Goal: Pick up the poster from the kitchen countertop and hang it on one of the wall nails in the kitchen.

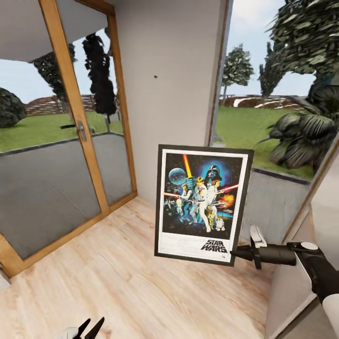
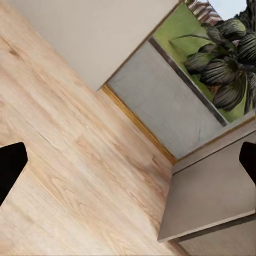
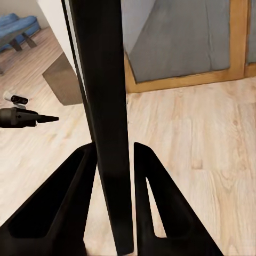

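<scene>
- The poster (image 1: 202, 205) is held upright by its lower right edge in the right gripper (image 1: 238, 253), jaws clamped on the frame.
- A wall nail (image 1: 156, 76) is seen on the grey wall (image 1: 169, 94) above, between glass door (image 1: 56, 141) and window (image 1: 278, 117).
- The left gripper (image 1: 92, 328) hangs over the wooden floor (image 1: 117, 282), jaws wide.

A pale wooden plank floor (image 1: 117, 273) runs from the wood-framed glass door (image 1: 80, 132) to the grey wall (image 1: 174, 94) and the window beyond. The boards in sight are bare. In the left wrist view a grey slab edge (image 2: 213, 202), perhaps a counter or table, stands over the floor (image 2: 80, 160).
</scene>
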`<state>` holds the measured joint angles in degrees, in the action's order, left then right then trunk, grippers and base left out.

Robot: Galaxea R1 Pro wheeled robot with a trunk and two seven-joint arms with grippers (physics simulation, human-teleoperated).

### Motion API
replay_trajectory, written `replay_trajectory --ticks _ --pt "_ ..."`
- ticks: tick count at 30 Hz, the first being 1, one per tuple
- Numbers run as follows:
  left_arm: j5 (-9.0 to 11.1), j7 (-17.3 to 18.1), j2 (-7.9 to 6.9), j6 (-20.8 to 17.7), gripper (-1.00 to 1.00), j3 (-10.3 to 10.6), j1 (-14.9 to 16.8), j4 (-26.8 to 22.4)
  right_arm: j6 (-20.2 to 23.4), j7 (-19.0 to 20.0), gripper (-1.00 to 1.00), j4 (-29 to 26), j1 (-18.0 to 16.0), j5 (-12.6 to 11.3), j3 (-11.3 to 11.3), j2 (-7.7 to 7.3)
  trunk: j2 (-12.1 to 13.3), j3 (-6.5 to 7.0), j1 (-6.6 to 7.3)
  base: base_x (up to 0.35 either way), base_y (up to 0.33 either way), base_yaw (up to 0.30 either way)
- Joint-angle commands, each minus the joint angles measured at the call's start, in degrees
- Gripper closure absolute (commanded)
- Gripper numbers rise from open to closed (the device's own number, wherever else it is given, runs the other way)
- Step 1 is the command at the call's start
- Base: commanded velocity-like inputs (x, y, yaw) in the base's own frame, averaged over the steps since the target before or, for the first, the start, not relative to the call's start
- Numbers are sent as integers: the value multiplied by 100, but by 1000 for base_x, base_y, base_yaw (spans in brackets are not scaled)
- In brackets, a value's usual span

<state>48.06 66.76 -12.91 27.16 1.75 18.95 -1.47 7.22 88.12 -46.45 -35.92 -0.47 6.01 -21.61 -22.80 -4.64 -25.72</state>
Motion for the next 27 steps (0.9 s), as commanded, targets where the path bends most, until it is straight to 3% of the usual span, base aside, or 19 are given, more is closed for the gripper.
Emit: replay_trajectory --ticks 1,8,27 --pt "19 13 1 26 -100 19 8 6 69 30 100 -4 -3 -5 5 -2 -12 -13 -6 236 226 276" --pt "19 13 -1 26 -100 19 10 6 70 30 100 -4 -1 -5 12 -2 -12 -13 -6 222 234 155" --pt "19 13 0 26 -100 19 10 3 78 21 100 -4 6 -5 7 -2 -12 -13 -6 184 258 6"
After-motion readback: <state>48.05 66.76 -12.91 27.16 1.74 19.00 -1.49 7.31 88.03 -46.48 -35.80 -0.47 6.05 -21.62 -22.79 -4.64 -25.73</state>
